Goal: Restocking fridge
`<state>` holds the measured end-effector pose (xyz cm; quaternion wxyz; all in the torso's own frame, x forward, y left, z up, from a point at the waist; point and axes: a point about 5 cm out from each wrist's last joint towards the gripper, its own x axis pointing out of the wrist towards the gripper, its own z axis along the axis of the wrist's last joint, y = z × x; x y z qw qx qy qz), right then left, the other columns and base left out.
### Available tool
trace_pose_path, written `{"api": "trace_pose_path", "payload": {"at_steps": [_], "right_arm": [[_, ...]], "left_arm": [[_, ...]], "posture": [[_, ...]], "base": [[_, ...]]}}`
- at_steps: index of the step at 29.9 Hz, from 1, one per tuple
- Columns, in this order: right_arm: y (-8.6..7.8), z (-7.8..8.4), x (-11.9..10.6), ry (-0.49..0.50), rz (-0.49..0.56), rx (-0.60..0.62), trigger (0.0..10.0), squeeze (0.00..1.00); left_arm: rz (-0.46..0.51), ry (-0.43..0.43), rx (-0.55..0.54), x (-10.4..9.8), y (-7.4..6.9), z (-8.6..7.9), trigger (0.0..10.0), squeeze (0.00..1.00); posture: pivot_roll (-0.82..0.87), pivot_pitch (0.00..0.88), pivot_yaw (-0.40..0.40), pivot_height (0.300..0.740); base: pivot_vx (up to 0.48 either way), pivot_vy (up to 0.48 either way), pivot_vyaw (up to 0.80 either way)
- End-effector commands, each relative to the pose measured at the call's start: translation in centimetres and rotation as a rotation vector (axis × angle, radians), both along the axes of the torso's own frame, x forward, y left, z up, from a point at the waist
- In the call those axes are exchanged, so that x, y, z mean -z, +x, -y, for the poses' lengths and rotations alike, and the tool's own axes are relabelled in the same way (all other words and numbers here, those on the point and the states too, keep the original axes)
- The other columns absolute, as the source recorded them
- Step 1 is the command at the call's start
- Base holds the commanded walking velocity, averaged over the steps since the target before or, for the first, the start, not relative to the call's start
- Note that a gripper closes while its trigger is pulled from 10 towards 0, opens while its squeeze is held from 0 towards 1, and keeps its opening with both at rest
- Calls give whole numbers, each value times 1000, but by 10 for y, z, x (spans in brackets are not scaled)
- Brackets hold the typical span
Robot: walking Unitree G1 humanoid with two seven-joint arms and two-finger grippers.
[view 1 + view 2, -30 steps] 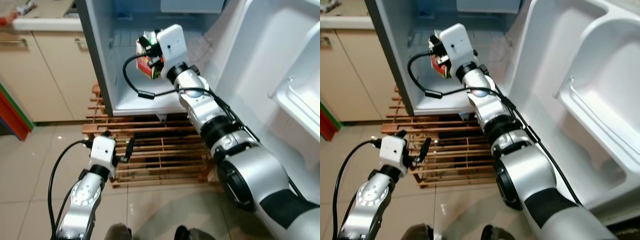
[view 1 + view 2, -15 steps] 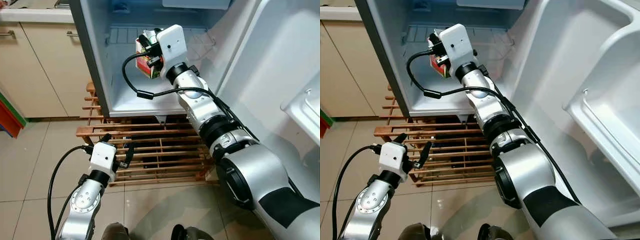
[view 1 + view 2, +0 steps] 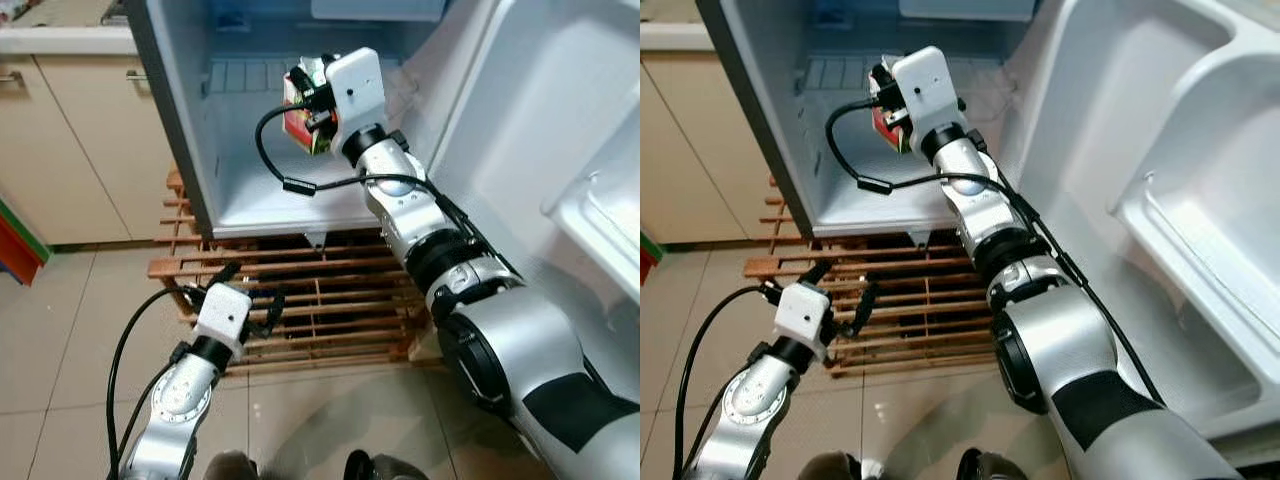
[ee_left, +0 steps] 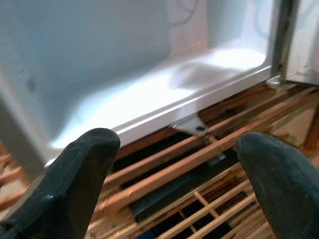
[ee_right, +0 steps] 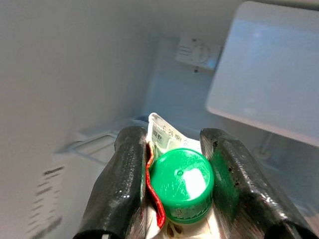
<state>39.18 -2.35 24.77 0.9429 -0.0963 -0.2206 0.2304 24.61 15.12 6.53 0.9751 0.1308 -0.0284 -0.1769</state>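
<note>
A red and white carton with a green cap (image 5: pixel 182 185) is held inside the open fridge (image 3: pixel 240 150). My right gripper (image 3: pixel 308 98) is shut on the carton (image 3: pixel 298 122), its black fingers (image 5: pixel 124 184) pressing both sides near the cap. The carton hangs above the fridge's wire shelf (image 3: pixel 235 75), apart from it. My left gripper (image 3: pixel 250 290) hangs low over the wooden pallet (image 3: pixel 320 300) in front of the fridge, open with nothing between its fingers (image 4: pixel 79 174).
The fridge door (image 3: pixel 560 130) stands open on the right with white door bins (image 3: pixel 1200 230). Beige cabinets (image 3: pixel 70 140) stand to the left of the fridge. A white box (image 5: pixel 269 74) sits high inside the fridge. Tiled floor (image 3: pixel 60 330) lies left of the pallet.
My right gripper with the carton has moved a little to the right and up in the picture. The left gripper has drifted right and lower; the camera view has shifted too.
</note>
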Motion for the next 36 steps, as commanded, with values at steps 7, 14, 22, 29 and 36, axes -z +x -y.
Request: {"api": "trace_pose_path", "payload": {"at_steps": [7, 14, 22, 29, 36], "right_arm": [[1, 1, -6, -2, 24, 5, 0, 0], [0, 1, -4, -5, 22, 1, 0, 0], [-3, -6, 1, -17, 5, -49, 0, 0], [-5, -16, -2, 32, -27, -119, 0, 0], [-6, -23, -20, 30, 24, -134, 0, 0]], "left_arm": [[18, -4, 18, -4, 3, 5, 10000, 0], [21, -12, 13, -4, 3, 6, 10000, 0], [23, -22, 4, -4, 4, 8, 10000, 0], [15, -33, 3, -3, 3, 9, 10000, 0], [-9, -21, 19, 3, -3, 10, 10000, 0]], "posture": [[205, 123, -71, 740], [202, 121, -70, 740], [196, 118, -70, 740], [191, 121, -68, 740], [201, 123, -62, 740]], "base": [[427, 46, 0], [335, 343, 0], [42, 43, 0], [0, 0, 0], [0, 0, 0]]}}
